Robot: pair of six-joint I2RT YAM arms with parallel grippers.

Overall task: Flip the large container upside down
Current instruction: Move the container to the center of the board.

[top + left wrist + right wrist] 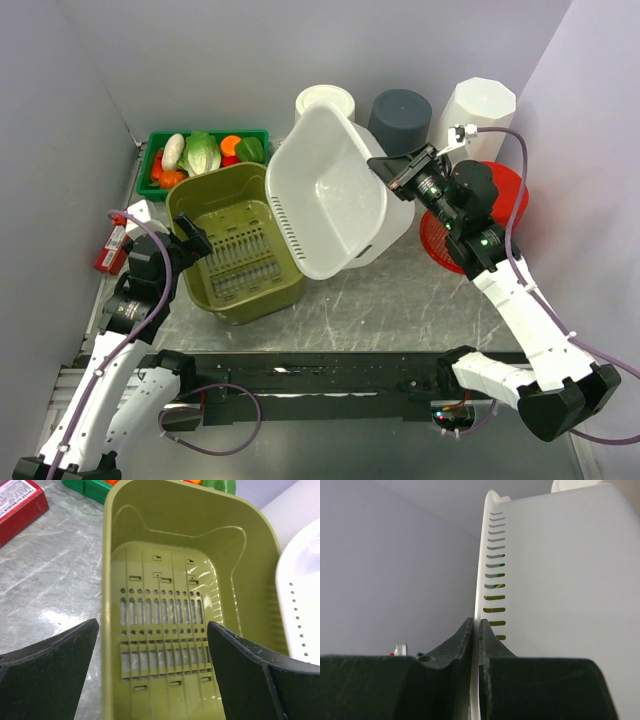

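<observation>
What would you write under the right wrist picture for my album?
Right gripper pinches the thin slotted wall of the white container.

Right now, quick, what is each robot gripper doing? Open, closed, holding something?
Left gripper: open, holding nothing, pointing at the olive-green plastic basket.
Right gripper: closed on the rim of the large white plastic container, which is tilted up.

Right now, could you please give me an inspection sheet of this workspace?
Surface: grey marbled table.
Job's things: white tub tipped up on edge, not yet upside down.
Clutter: olive basket beside it, vegetable tray, red box, red strainer, dark canister, white pot, white jar.
Hands: right hand shut on the tub's rim; left hand open near the olive basket.
Cables: purple cable along each arm.
Surroundings: plain walls on three sides.
</observation>
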